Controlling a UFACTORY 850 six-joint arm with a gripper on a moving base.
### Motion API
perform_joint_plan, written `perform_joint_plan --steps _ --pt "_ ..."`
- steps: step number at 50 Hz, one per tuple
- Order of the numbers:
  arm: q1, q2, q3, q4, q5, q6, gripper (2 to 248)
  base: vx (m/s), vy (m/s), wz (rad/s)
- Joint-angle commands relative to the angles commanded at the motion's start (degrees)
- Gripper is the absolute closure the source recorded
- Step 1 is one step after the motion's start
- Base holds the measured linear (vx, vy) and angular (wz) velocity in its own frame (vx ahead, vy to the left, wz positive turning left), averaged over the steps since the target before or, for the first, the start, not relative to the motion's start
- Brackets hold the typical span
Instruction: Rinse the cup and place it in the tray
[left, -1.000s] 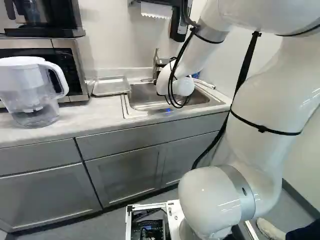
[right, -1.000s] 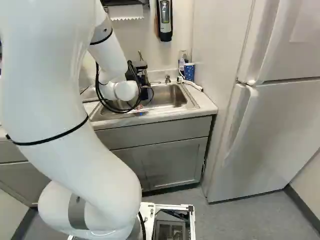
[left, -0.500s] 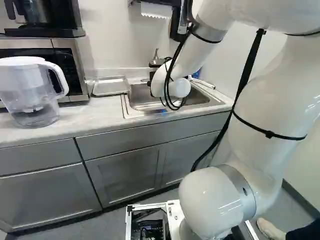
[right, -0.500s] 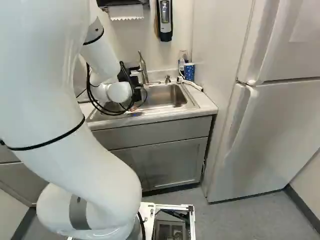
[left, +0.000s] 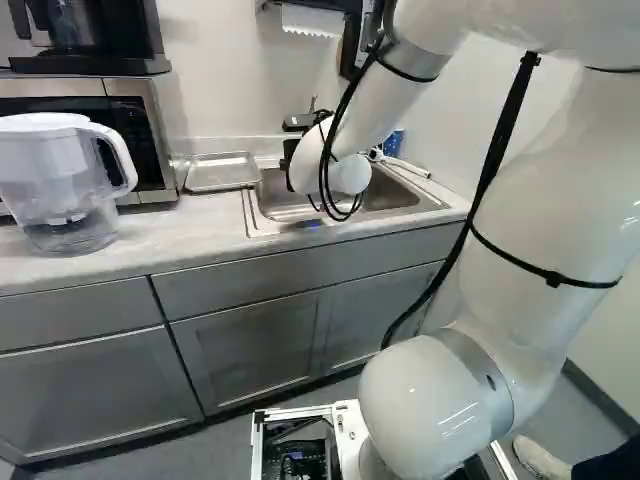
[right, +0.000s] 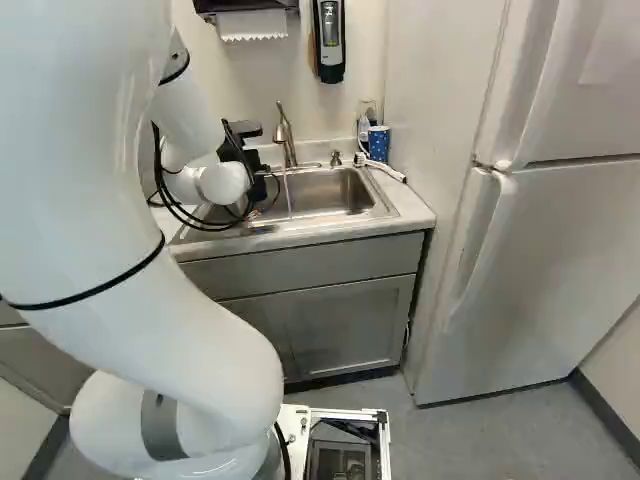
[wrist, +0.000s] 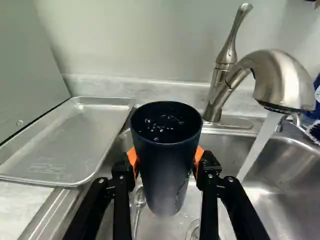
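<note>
A pale bench (left: 100, 270) with grey cupboards below runs along the wall, a metal sink (right: 320, 215) set in it. Nearest, the white arm (left: 535, 210) bulks large, its upper parts cut off in both base views; its wrist end hides the fingers and cup from the left base view, and from the right one I can't make the cup out either. By the wrist view, the fingers (wrist: 209, 167) hold the dark cup (wrist: 165, 170) between their orange pads (wrist: 198, 154), one on each side. The cup is over the sink, mouth up and base down, its long axis roughly upright; any slight lean I can't judge. Beads of water show in its dark inside, but its bottom is hard to read. Left of it lies the tray (left: 222, 172), flat on the bench and partly cut off in the wrist view. Right of the cup, apart from it, water (wrist: 260, 145) runs from the tap (wrist: 280, 80).
</note>
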Motion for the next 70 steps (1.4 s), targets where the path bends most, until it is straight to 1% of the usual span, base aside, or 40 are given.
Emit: perform_joint_plan --steps 22,43,70 --pt "1.07 1.98 -0.87 0.0 -0.89 0.0 126 0.0 0.0 0.0" --pt "3.44 2.79 -2.77 0.0 -2.96 0.0 126 0.0 0.0 0.0" --pt "6.29 2.97 -5.38 0.0 -4.41 0.0 126 0.0 0.0 0.0"
